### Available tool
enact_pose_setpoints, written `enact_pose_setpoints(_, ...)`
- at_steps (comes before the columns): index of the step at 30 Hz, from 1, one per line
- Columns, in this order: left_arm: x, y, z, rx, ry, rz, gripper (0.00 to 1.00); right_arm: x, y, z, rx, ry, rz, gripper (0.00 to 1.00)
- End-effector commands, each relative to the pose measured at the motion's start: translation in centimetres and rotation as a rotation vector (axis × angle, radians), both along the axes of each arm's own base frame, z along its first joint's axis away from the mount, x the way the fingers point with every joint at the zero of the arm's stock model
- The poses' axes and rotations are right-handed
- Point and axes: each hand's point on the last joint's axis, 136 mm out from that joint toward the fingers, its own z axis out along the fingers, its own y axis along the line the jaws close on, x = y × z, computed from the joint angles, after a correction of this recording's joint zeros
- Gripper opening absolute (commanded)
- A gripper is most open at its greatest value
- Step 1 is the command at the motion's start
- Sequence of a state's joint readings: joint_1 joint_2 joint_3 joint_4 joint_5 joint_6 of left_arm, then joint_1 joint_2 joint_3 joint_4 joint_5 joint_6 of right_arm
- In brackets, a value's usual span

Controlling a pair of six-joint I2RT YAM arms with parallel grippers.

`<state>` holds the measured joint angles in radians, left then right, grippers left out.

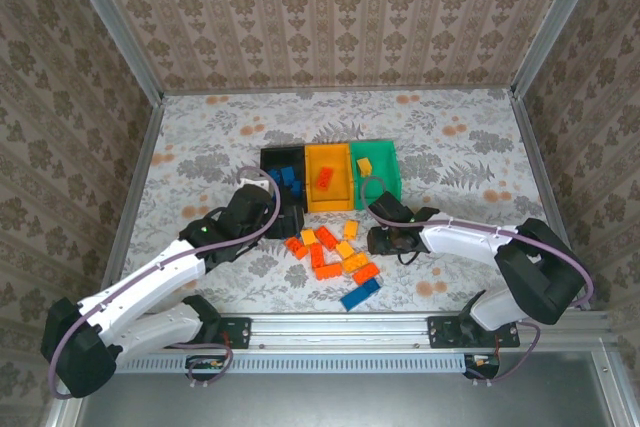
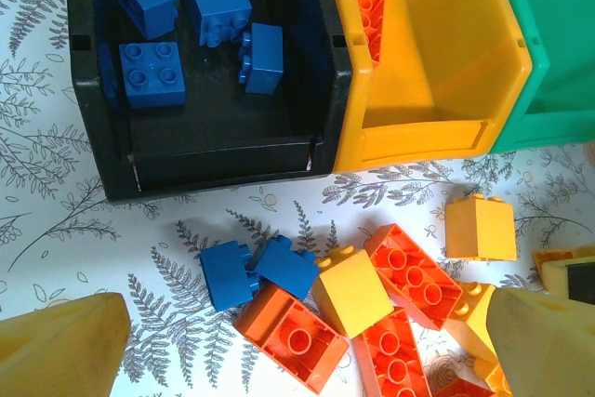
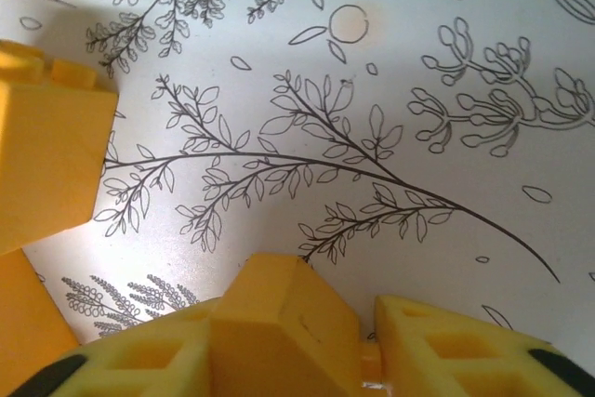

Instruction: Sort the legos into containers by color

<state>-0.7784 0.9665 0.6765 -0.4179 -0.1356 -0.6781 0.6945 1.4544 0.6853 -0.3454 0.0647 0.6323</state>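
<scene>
Your right gripper pinches a yellow brick at the right edge of the pile. Next, lift it and carry it to the green bin, far right, where another yellow one lies. Your left gripper hangs spread above the pile.

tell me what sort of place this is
Probably a robot test booth, not a home: two robot arms bolted to a metal rail at the table edge, wallpapered panels in metal frames boxing it in, and toy bricks beside three bins.
</scene>
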Motion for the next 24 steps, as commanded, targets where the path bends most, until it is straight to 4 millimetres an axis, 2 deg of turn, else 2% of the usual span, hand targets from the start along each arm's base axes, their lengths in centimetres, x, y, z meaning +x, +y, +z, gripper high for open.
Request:
enact_pose_setpoints(1,-0.2,0.5,-0.8,0.010,0.013,0.019,1.00,1.2,0.6,2.0,0.020,-0.049,0.001,0.38)
enact_pose_setpoints(3,-0.3,0.6,-0.8,0.013,0.012,0.015,1.00,2.0,0.8,4.2,0.032,-0.100,0.014,0.35)
enact_pose_setpoints(4,-0.4,0.8,-1.0,0.019,0.016,0.017,1.00,2.6,0.9,6.0,0.050,-0.139,0.014,0.35)
enact_pose_setpoints(7,-0.8,1.1,-1.7,0.039,0.033,0.018,1.00,5.0,1.1,9.7,0.092,-0.217,-0.008,0.35)
enact_pose_setpoints(10,-1.2,1.3,-2.5,0.037,0.054,0.018,1.00,8.0,0.9,11.6,0.108,-0.257,-0.060,0.35)
enact_pose_setpoints(16,-2.0,1.6,-3.7,0.016,0.083,0.025,1.00,14.4,0.0,10.3,0.055,-0.257,-0.169,0.36)
enact_pose_setpoints(18,-2.3,1.7,-3.9,0.015,0.089,0.023,1.00,15.9,0.0,9.7,0.040,-0.245,-0.188,0.37)
enact_pose_setpoints(21,-2.6,1.8,-4.1,0.011,0.096,0.017,1.00,17.6,-0.1,8.8,0.013,-0.228,-0.214,0.39)
enact_pose_setpoints(23,-2.7,1.9,-4.3,0.009,0.101,0.018,1.00,18.2,-0.2,8.5,0.004,-0.219,-0.232,0.44)
enact_pose_setpoints(24,-2.8,1.8,-4.5,0.009,0.106,0.014,1.00,18.5,0.0,8.4,0.009,-0.217,-0.235,0.50)
